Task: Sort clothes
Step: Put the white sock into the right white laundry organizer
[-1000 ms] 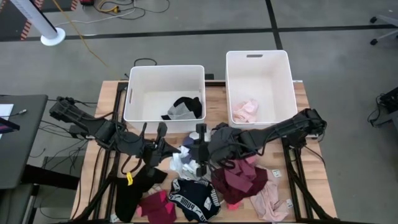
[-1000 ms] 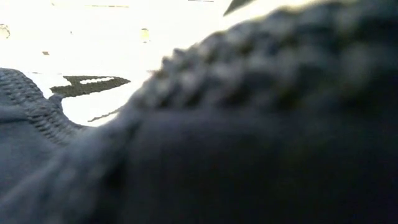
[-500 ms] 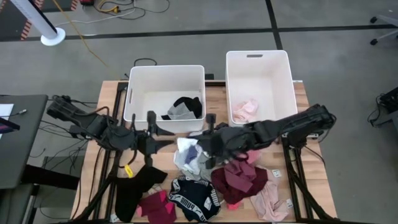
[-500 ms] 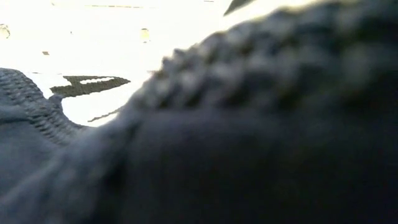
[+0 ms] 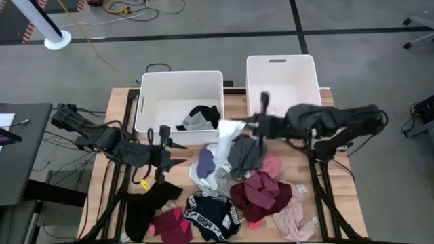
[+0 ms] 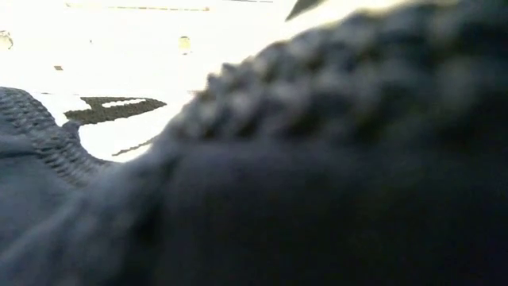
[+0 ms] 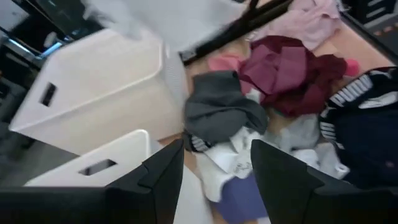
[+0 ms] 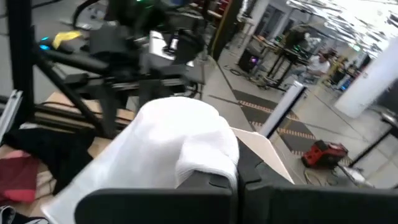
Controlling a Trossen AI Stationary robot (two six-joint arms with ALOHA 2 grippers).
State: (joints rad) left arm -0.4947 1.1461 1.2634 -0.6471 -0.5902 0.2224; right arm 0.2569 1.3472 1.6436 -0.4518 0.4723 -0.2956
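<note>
The clothes lie in a heap on the table's near half: a grey piece (image 5: 247,154), a maroon one (image 5: 261,193), a navy one with white lettering (image 5: 213,215), and black (image 5: 149,203) and pink (image 5: 295,218) ones. My right gripper (image 5: 252,123) is raised between the two bins, shut on a white garment (image 5: 226,135). My left gripper (image 5: 168,146) hovers open left of the heap with nothing between its fingers (image 7: 217,180). Dark fabric fills the low view. My right gripper pinches a bunched part of the white garment (image 8: 205,155) between its two fingers, and the cloth drapes over the fingertips (image 8: 249,183). The fingers come roughly level from the table's right. The garment hangs slack below; whether its lower end (image 5: 215,166) still touches the heap, I cannot tell.
Two white bins stand at the table's far side. The left bin (image 5: 150,102) holds a black and grey garment (image 5: 200,116). The right bin (image 5: 308,85) holds a pink one (image 5: 266,120). Bare wood shows at the table's right edge (image 5: 325,203).
My right gripper has risen from the heap and gone toward the far right, drawing the white garment up with it. My left gripper has opened and stayed near the heap's left side.
</note>
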